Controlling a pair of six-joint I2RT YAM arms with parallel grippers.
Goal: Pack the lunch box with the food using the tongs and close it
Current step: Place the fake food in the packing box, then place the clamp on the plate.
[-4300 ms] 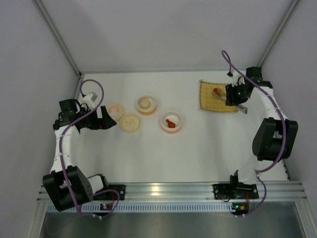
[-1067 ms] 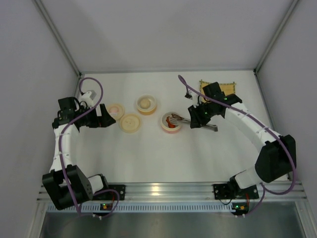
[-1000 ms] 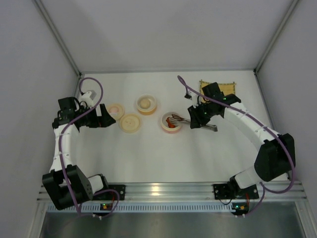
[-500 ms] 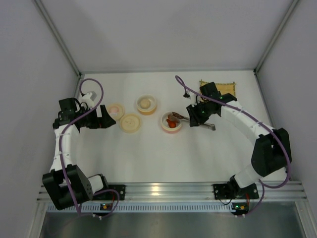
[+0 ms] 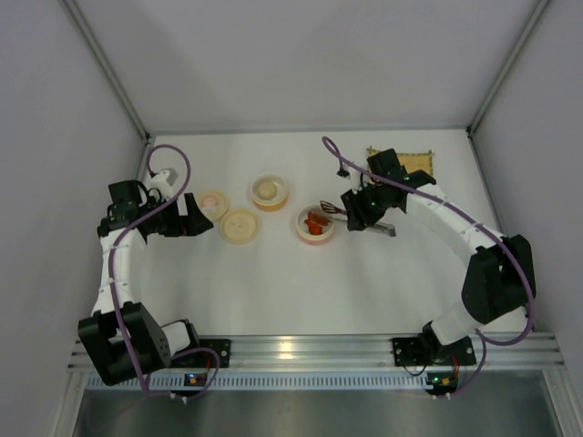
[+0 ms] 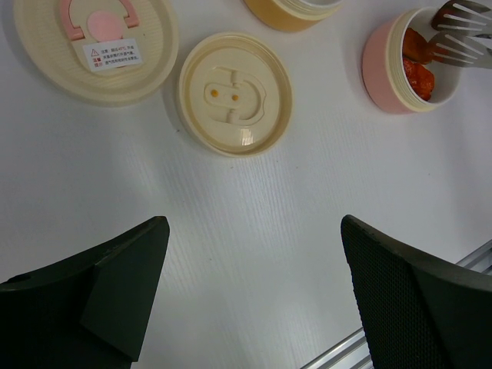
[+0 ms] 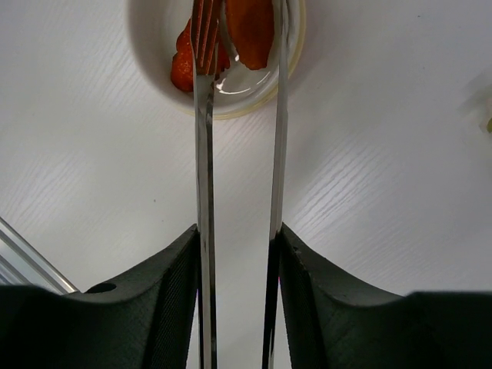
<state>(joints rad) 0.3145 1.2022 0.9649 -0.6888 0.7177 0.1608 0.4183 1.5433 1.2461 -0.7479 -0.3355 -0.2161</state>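
Slim silvery tongs [image 7: 204,154] reach over the white table, their forked tips parted above the pink round container [image 6: 384,58]. It holds red-orange sausage pieces [image 6: 419,65], one of them lying between the tips. The orange container [image 5: 270,193] near it holds a pale cream lump [image 5: 267,188]; both stand open, while a cream lid [image 6: 234,92] and a lid with a pink centre [image 6: 96,46] lie flat beside them.

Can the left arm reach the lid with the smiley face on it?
Probably yes. The lid lies flat right ahead of the open left gripper, with nothing on top of it or in between.
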